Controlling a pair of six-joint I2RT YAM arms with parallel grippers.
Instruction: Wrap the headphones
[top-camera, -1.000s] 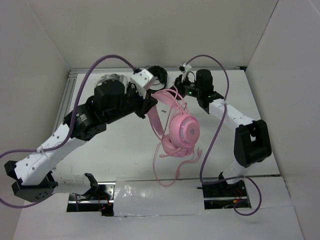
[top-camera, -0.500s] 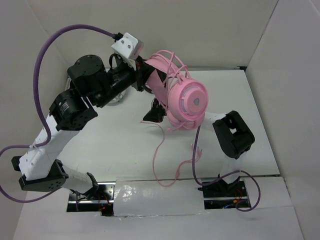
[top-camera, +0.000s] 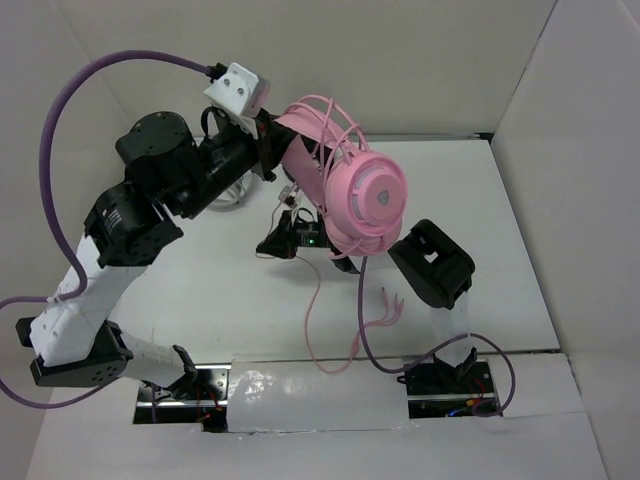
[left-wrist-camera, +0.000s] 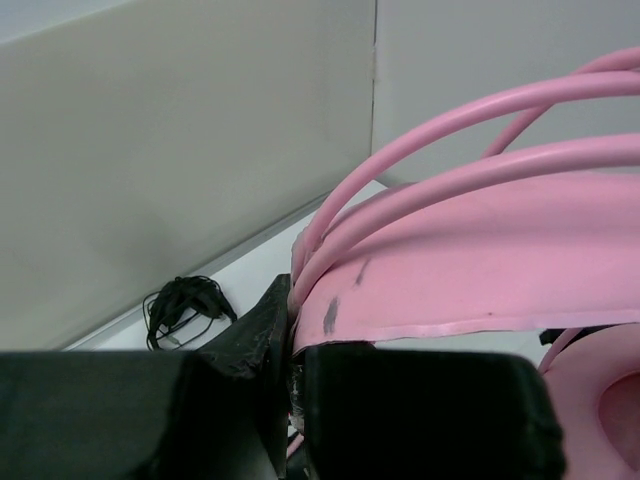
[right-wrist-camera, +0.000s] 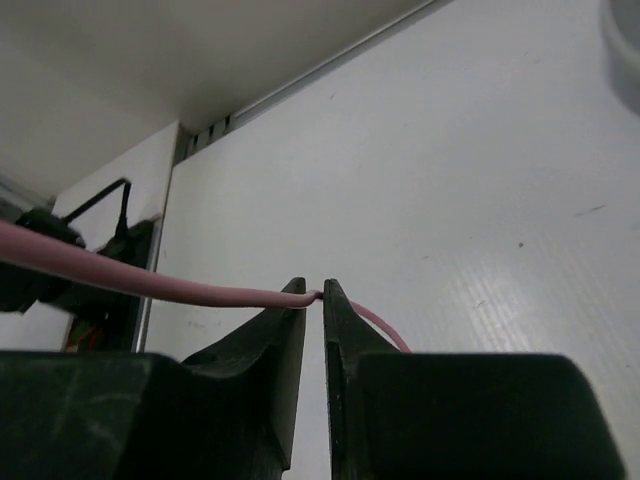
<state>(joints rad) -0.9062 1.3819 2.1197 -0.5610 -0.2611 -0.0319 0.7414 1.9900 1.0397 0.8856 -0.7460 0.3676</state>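
Note:
The pink headphones (top-camera: 365, 200) hang high above the table. My left gripper (top-camera: 272, 150) is shut on their pink headband (left-wrist-camera: 480, 270), pinched between its jaws (left-wrist-camera: 292, 345). Several turns of the thin pink cable (top-camera: 322, 115) loop around the headband. My right gripper (top-camera: 268, 247) sits low under the headphones and is slightly open around the cable (right-wrist-camera: 120, 280), which passes between its fingertips (right-wrist-camera: 322, 295). The rest of the cable (top-camera: 308, 320) trails down onto the table, and its end (top-camera: 385, 305) lies near the right arm.
A black cable bundle (left-wrist-camera: 185, 305) lies at the back by the wall. A grey round object (top-camera: 230, 195) sits behind the left arm. White walls enclose the table on three sides. A foil strip (top-camera: 310, 395) runs along the front edge.
My left arm raised the headphones up and back, with the earcup now facing the camera. My right arm swung left underneath them, pulling the cable along.

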